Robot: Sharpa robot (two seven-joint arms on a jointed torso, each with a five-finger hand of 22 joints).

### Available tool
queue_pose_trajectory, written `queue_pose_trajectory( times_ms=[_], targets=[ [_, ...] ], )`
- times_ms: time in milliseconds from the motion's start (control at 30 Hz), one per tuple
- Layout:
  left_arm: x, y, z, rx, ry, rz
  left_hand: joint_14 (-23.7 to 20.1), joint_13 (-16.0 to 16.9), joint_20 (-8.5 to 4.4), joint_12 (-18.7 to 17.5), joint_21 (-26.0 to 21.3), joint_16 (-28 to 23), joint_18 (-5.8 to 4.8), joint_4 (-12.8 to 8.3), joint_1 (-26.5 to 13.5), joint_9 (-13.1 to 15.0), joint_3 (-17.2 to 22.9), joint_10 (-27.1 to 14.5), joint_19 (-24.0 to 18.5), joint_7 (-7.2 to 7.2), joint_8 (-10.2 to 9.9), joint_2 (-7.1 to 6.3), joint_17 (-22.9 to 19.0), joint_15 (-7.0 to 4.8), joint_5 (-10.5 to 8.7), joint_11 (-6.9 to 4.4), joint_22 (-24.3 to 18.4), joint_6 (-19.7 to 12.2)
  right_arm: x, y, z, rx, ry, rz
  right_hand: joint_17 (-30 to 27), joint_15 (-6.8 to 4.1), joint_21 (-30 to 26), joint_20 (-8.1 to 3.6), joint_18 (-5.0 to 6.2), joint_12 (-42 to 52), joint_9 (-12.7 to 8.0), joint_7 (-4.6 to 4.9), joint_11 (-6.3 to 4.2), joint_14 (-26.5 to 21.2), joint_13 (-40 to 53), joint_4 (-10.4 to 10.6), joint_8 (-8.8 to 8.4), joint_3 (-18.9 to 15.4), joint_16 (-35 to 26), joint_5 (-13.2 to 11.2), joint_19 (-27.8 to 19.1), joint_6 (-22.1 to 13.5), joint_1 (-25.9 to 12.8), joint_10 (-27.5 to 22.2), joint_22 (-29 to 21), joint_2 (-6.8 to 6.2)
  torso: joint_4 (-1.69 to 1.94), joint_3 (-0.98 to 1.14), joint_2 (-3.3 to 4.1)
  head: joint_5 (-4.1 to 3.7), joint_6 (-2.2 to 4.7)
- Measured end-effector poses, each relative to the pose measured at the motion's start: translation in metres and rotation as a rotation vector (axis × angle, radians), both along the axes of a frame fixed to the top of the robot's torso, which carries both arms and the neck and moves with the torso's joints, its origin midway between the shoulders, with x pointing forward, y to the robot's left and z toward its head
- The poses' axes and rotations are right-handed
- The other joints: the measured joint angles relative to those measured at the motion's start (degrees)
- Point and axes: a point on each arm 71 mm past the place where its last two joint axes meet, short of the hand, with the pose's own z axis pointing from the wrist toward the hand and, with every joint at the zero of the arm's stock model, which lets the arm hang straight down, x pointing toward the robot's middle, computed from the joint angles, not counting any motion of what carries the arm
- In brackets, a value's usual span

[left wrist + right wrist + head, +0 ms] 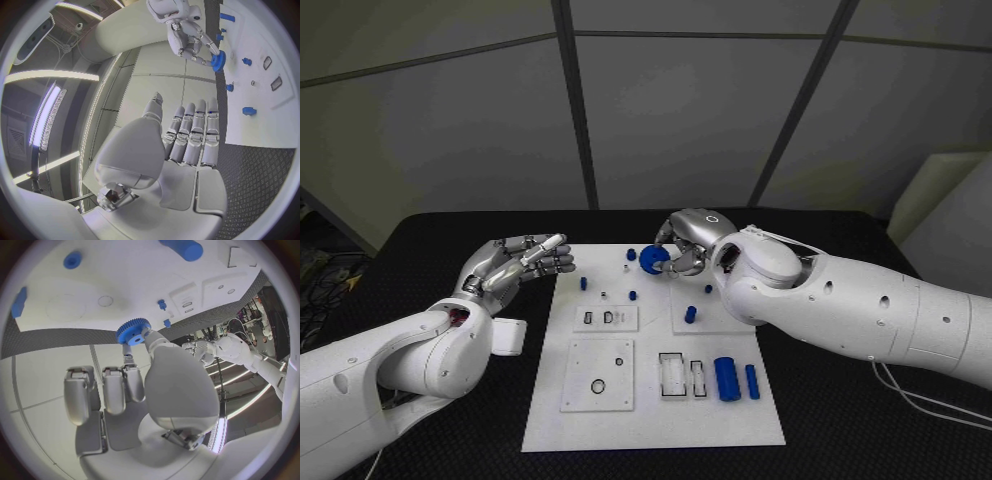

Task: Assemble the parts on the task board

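The white task board (653,410) lies in the middle of the black table. My right hand (689,243) hovers over the board's far edge and pinches a blue gear (655,263) between thumb and finger. In the right wrist view the gear (132,332) sits at the fingertips of that hand (144,385), above the board (125,285). My left hand (519,262) is raised beside the board's far left corner and holds nothing. In the left wrist view its fingers (190,137) lie straight and side by side, with the gear (217,61) beyond them.
Two blue cylinders (727,378) (751,381) lie near the board's right edge. A blue peg (691,314) and several small blue pieces (633,295) stand further back. Recessed plates (606,318) (599,375) take up the board's left half. Black table (430,250) surrounds the board.
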Motion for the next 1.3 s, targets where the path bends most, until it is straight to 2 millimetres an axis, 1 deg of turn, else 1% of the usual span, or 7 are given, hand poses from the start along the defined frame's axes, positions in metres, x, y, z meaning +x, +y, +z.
queue_pose_trajectory(
  times_ms=[267,633,833,1067,1200,1300],
  targets=[
    [0.000,0.001,0.000,0.000,0.000,0.001,0.0,0.0,0.00,0.0,0.0,0.0,0.00,0.0,0.0,0.0,0.0,0.0,0.0,0.00,0.0,0.00,0.0,0.00,0.00,0.00,0.0,0.0,0.002,0.024,-0.012,-0.020,0.009,0.028,0.0,0.00,0.0,0.00,0.00,0.0,0.0,0.00,0.00,0.0,0.0,0.0,-0.04,0.0,0.0,0.0,0.0,0.0,0.0,0.0,0.0,0.00,0.04,-0.02,0.09,0.60,-0.14],
    [0.000,0.000,0.000,-0.001,0.000,-0.002,0.0,0.0,0.00,0.0,0.0,0.0,0.00,0.0,0.0,0.0,0.0,0.0,0.0,0.00,0.0,-0.01,0.0,0.00,0.00,0.00,0.0,0.0,0.008,0.045,-0.022,-0.038,0.016,0.044,0.0,0.00,0.0,0.00,0.00,0.0,0.0,0.01,0.00,0.0,0.0,0.2,-0.06,0.2,0.0,0.2,0.0,0.0,0.0,0.0,0.0,-0.01,0.04,0.01,0.19,1.12,-0.51],
    [-0.001,-0.001,0.001,-0.001,0.000,-0.004,0.0,0.0,0.00,0.0,0.0,0.0,0.00,0.0,0.0,0.0,0.0,0.0,0.0,0.00,0.0,-0.01,0.0,0.00,0.00,0.00,0.0,0.0,0.010,0.051,-0.022,-0.044,0.002,0.047,0.0,0.01,0.0,0.00,0.00,0.0,0.2,0.02,0.00,0.0,0.0,0.0,-0.27,0.3,0.0,0.4,0.0,0.0,0.0,0.0,0.0,-0.01,0.04,0.04,0.18,1.36,-0.63],
    [0.000,0.000,0.000,-0.001,0.000,-0.002,0.0,0.0,0.00,0.0,0.0,0.0,0.00,0.0,0.0,0.0,0.0,0.0,0.0,0.00,0.0,-0.01,0.0,0.00,0.00,0.00,0.0,0.0,0.011,0.050,-0.022,-0.048,-0.022,0.040,0.0,0.01,0.0,0.00,0.00,0.0,0.1,-0.13,0.01,0.0,0.0,0.0,-0.39,0.3,0.0,0.4,0.0,0.1,0.0,0.0,0.0,-0.01,0.03,0.08,0.16,1.53,-0.69],
    [0.000,0.000,0.000,0.000,0.000,-0.002,0.0,0.0,0.00,0.0,0.0,0.0,0.00,0.0,0.0,0.0,0.0,0.0,0.0,0.00,0.0,-0.01,0.0,0.00,0.00,0.00,0.0,0.0,0.010,0.051,-0.021,-0.048,-0.034,0.040,0.0,0.01,0.0,0.01,0.00,0.0,0.1,-0.13,0.01,0.0,0.0,0.0,-0.43,0.3,0.0,0.4,0.0,0.1,0.0,0.0,0.0,-0.01,-0.03,0.09,0.13,1.56,-0.74],
    [0.000,-0.001,0.000,-0.001,0.000,-0.002,0.0,0.0,0.00,0.0,0.0,0.0,0.00,0.0,0.0,0.0,0.0,0.0,0.0,0.00,0.0,-0.01,0.0,0.00,0.00,0.00,0.0,0.0,0.010,0.051,-0.021,-0.049,-0.042,0.039,0.0,0.01,0.0,0.00,0.00,0.0,0.1,-0.13,0.00,0.0,0.0,0.0,-0.21,0.3,0.0,0.4,0.0,0.1,0.0,0.0,0.0,-0.02,-0.03,0.10,0.13,1.57,-0.77]
  ],
)
